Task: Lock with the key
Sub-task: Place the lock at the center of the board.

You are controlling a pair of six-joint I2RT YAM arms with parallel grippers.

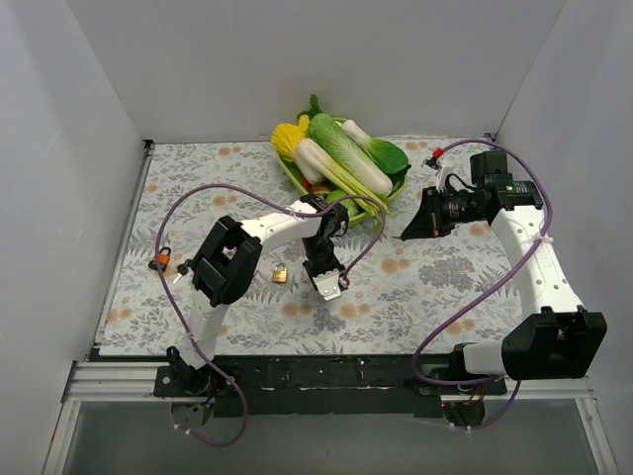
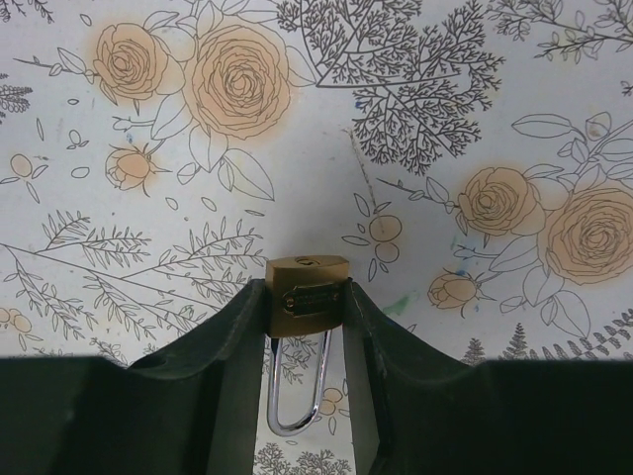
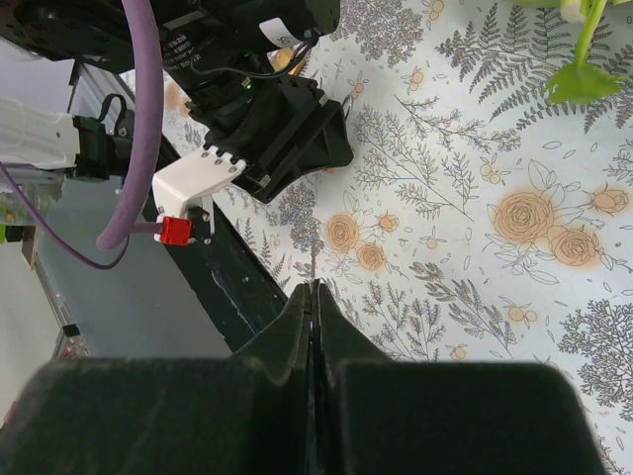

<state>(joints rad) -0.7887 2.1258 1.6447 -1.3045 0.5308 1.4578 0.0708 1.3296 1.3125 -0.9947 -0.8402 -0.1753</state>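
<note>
A small brass padlock (image 2: 307, 297) is pinched by its body between my left gripper's (image 2: 307, 287) dark fingertips. Its steel shackle (image 2: 297, 396) points back toward the wrist and its keyhole end faces away. It hangs close above the flowered tablecloth. From above, the padlock (image 1: 280, 274) is hidden by the fingers of the left gripper (image 1: 286, 274), near the table's middle. My right gripper (image 1: 407, 234) hovers at the right, its pads pressed together (image 3: 315, 285). A thin, key-like thing juts out from between those pads.
A green tray (image 1: 293, 174) with leafy vegetables and a yellow one stands at the back centre. White walls close in the table on three sides. A black rail (image 1: 326, 371) runs along the near edge. The left arm (image 3: 277, 129) shows in the right wrist view.
</note>
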